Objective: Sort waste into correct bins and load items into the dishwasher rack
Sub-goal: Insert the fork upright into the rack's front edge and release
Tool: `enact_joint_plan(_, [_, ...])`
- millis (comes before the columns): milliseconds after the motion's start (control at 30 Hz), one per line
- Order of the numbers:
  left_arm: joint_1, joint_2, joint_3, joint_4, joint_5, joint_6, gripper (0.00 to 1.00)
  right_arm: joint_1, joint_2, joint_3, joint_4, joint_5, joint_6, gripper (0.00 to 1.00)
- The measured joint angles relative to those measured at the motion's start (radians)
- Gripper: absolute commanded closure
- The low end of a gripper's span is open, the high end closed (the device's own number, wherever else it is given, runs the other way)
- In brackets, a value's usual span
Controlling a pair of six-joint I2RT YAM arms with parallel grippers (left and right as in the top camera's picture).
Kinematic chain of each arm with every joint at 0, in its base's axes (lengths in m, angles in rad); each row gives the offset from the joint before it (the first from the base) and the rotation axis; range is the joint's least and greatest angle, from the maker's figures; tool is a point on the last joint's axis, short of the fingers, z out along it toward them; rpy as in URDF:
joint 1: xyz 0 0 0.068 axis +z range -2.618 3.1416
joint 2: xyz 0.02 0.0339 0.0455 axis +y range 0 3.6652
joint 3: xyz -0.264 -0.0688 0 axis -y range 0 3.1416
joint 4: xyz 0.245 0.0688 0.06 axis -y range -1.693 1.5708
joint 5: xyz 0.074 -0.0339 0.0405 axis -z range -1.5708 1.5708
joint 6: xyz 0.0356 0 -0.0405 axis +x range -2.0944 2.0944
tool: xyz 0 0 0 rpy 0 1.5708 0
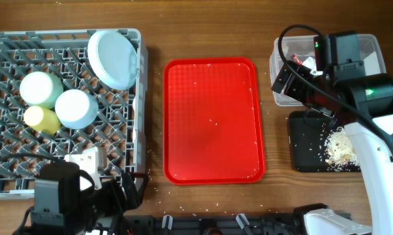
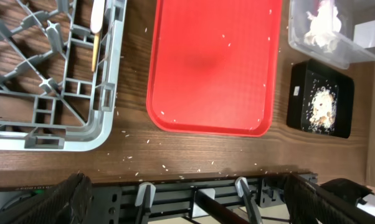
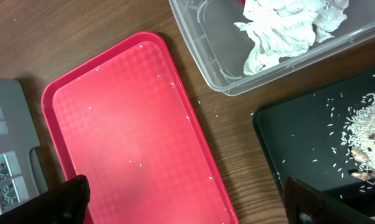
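Your left gripper (image 2: 197,196) and right gripper (image 3: 190,199) both have fingers apart, holding nothing.
The napkin (image 3: 287,28) lies in the clear tub (image 3: 209,37), upper right; rice (image 1: 340,147) is on the black tray (image 1: 307,147) below it; plate (image 1: 113,59), bowl (image 1: 76,108) and cup (image 1: 41,119) sit in the rack (image 1: 7,166), left.

left fingers (image 2: 58,203) spread wide, right fingers (image 3: 61,200) spread wide

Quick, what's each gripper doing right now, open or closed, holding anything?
Left gripper: open, holding nothing.
Right gripper: open, holding nothing.
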Motion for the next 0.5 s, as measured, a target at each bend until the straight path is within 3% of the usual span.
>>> enact_joint_plan(300, [-0.003, -0.009, -0.001, 0.017, -0.011, 0.000, 0.00, 0.000, 0.000, 0.000, 0.000, 0.000, 0.000, 0.00])
enact_joint_plan(500, [-0.015, -0.126, -0.097, 0.291, -0.028, 0.068, 0.00, 0.000, 0.000, 0.000, 0.000, 0.000, 0.000, 0.00])
